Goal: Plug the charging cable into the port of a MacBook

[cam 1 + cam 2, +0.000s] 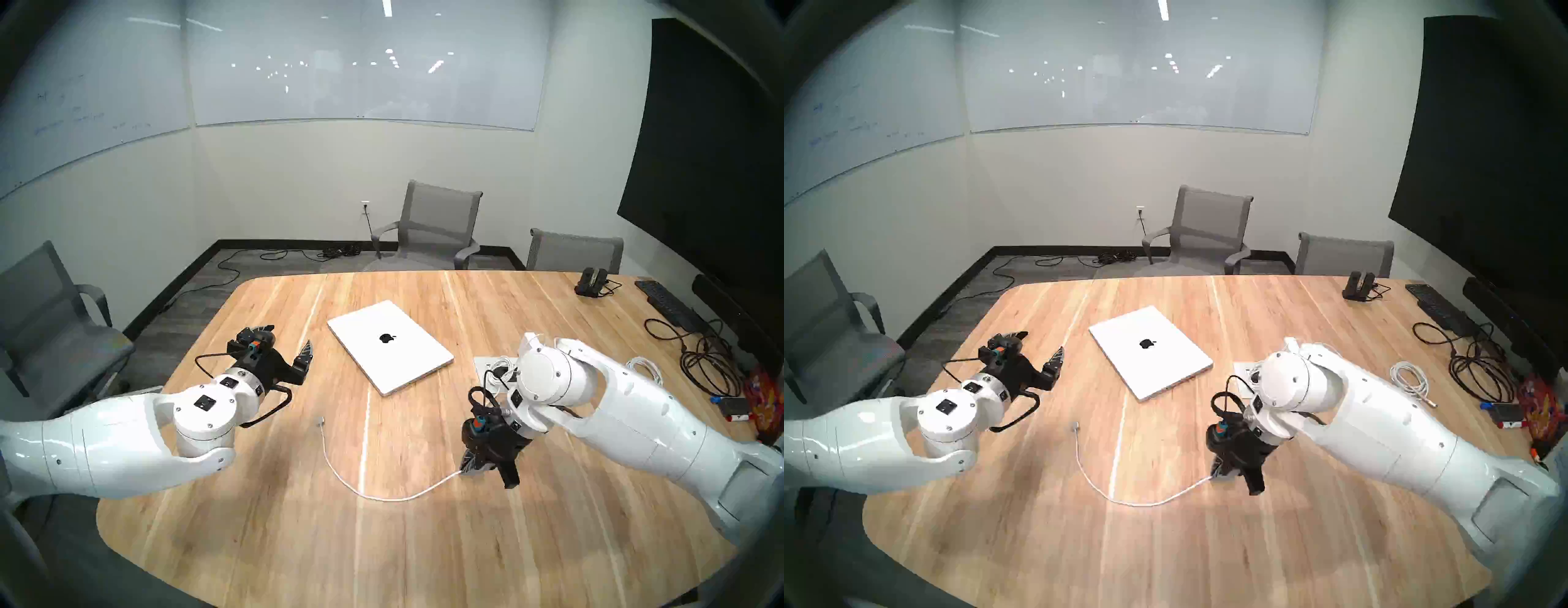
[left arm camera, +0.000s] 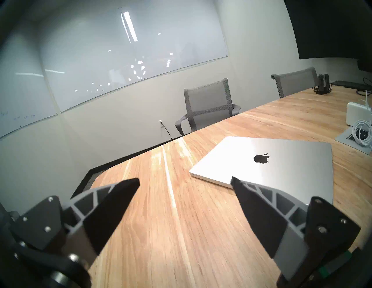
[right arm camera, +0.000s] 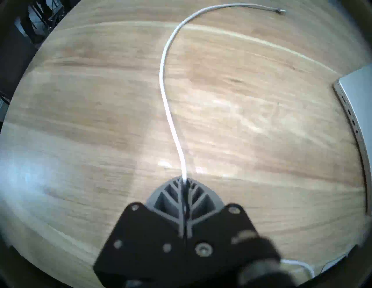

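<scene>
The right pincer (image 1: 471, 467) is clamped on the charging cable (image 1: 335, 469) mid-length; its connector (image 1: 320, 420) lies on the desk (image 1: 424, 552), nearer the wide-open left pincer (image 1: 288, 339). The MacBook (image 1: 390, 346) lies closed beyond both, ports along its near edge

Glossy white rounded arms with small screws end in black end effectors with grey ribbed fingers (image 2: 104, 203), looped black cables

The pale oval wooden table (image 1: 424, 552) shows streaked grain under a smooth, faintly shiny finish. On it, the slim silver metal MacBook (image 1: 390, 346) has a matt, brushed-looking lid with a glossy black logo. Nearer than the MacBook, the thin white charging cable (image 1: 339, 475) looks like smooth matt plastic. Both arm shells (image 1: 106, 441) are glossy white plastic; the finger pads (image 2: 112, 211) are matt black.
</scene>
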Robot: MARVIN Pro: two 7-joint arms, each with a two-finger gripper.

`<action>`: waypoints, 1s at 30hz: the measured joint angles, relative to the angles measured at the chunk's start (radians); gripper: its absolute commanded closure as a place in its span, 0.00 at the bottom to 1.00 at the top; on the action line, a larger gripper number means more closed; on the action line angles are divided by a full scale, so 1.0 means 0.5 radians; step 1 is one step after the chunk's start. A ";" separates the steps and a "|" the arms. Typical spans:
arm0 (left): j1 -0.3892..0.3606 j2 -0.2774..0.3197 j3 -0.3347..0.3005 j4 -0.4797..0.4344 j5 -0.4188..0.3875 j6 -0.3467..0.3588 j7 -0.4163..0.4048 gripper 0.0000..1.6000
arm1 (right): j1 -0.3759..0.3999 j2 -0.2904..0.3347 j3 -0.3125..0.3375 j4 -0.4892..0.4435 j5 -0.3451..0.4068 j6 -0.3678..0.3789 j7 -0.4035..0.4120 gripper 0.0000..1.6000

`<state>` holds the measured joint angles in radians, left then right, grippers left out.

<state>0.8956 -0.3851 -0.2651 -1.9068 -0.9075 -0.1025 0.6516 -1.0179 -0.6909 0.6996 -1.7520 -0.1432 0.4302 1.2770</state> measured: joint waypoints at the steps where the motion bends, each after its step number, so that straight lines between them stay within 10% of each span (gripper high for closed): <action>1: 0.000 0.000 0.000 0.000 0.000 0.000 0.000 0.00 | -0.004 0.013 0.009 0.014 0.000 0.001 -0.007 1.00; 30: 0.000 0.000 0.000 0.000 0.000 0.000 0.000 0.00 | -0.044 0.353 0.207 0.308 0.055 -0.095 -0.091 1.00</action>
<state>0.8955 -0.3851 -0.2649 -1.9068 -0.9074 -0.1025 0.6516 -1.0401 -0.5141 0.8032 -1.5980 -0.1155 0.3824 1.2312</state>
